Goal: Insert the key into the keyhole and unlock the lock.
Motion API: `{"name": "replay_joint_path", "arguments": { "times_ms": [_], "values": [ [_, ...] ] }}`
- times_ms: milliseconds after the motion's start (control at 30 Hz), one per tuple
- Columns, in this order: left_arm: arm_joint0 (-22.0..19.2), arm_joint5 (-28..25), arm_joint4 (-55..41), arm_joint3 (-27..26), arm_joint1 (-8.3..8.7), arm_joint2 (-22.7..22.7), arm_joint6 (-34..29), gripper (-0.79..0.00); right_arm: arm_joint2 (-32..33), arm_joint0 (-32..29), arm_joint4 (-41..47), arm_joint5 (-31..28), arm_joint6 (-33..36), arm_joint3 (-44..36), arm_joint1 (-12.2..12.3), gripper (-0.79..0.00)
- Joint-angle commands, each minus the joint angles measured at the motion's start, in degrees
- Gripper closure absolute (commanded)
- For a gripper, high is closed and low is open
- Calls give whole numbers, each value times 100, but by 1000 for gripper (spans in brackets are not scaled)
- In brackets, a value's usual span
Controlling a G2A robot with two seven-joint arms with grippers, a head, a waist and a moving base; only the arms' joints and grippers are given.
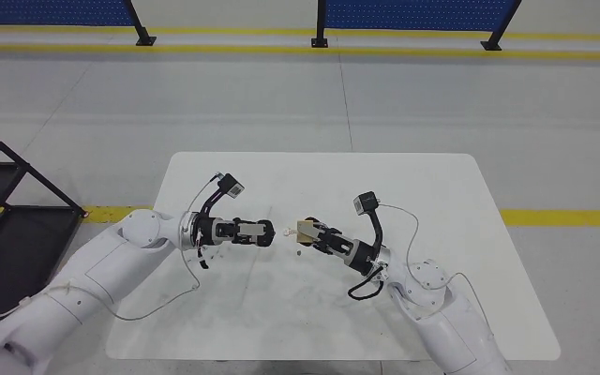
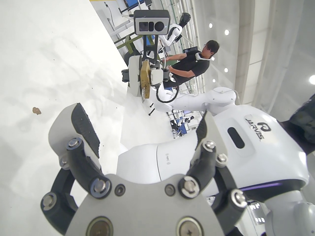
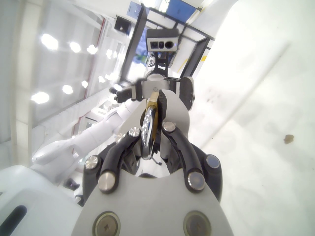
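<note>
A brass padlock (image 1: 304, 228) with a chrome shackle hangs over the middle of the white table (image 1: 422, 187). My right gripper (image 1: 311, 232) is shut on it. In the right wrist view the shackle lies nearest the camera and the padlock's brass body (image 3: 153, 100) points away between the fingers. My left gripper (image 1: 266, 232) faces it from a short gap away, open, with nothing between its fingers (image 2: 85, 128). From the left wrist the padlock (image 2: 145, 74) shows edge-on, farther off in the right gripper (image 2: 146, 82).
A small brown speck (image 2: 36, 110) lies on the table just below the two grippers. A black frame (image 1: 28, 216) stands off the table's left edge. Bare tabletop lies to the far side and right.
</note>
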Motion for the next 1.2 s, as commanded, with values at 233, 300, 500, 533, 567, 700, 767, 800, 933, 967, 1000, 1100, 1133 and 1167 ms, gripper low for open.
{"name": "replay_joint_path", "arguments": {
  "times_ms": [233, 300, 500, 533, 567, 700, 767, 800, 933, 967, 1000, 1100, 1133, 1167],
  "values": [
    [84, 14, -218, 77, -265, -73, -324, -600, 0, 0, 0, 0, 0, 0, 0, 0],
    [108, 30, -222, 110, -310, -117, -340, -533, 0, 0, 0, 0, 0, 0, 0, 0],
    [153, 87, -123, 247, -428, -252, -397, -382, 0, 0, 0, 0, 0, 0, 0, 0],
    [156, 96, -104, 259, -445, -280, -406, -376, 0, 0, 0, 0, 0, 0, 0, 0],
    [155, 95, -56, 271, -460, -308, -405, -379, 0, 0, 0, 0, 0, 0, 0, 0],
    [188, 129, 17, 285, -519, -405, -439, -363, 0, 0, 0, 0, 0, 0, 0, 0],
    [201, 160, 55, 304, -546, -449, -470, -360, 0, 0, 0, 0, 0, 0, 0, 0],
    [208, 169, 73, 314, -560, -471, -479, -354, 0, 0, 0, 0, 0, 0, 0, 0],
    [235, 194, 146, 347, -616, -552, -504, -336, 0, 0, 0, 0, 0, 0, 0, 0],
    [244, 198, 153, 359, -630, -573, -508, -329, 0, 0, 0, 0, 0, 0, 0, 0],
    [250, 209, 168, 369, -643, -592, -519, -323, 0, 0, 0, 0, 0, 0, 0, 0],
    [264, 237, 213, 387, -682, -649, -547, -311, 0, 0, 0, 0, 0, 0, 0, 0],
    [270, 245, 224, 392, -695, -668, -555, -302, 0, 0, 0, 0, 0, 0, 0, 0],
    [276, 254, 234, 397, -707, -686, -563, -296, 0, 0, 0, 0, 0, 0, 0, 0]
  ]
}}
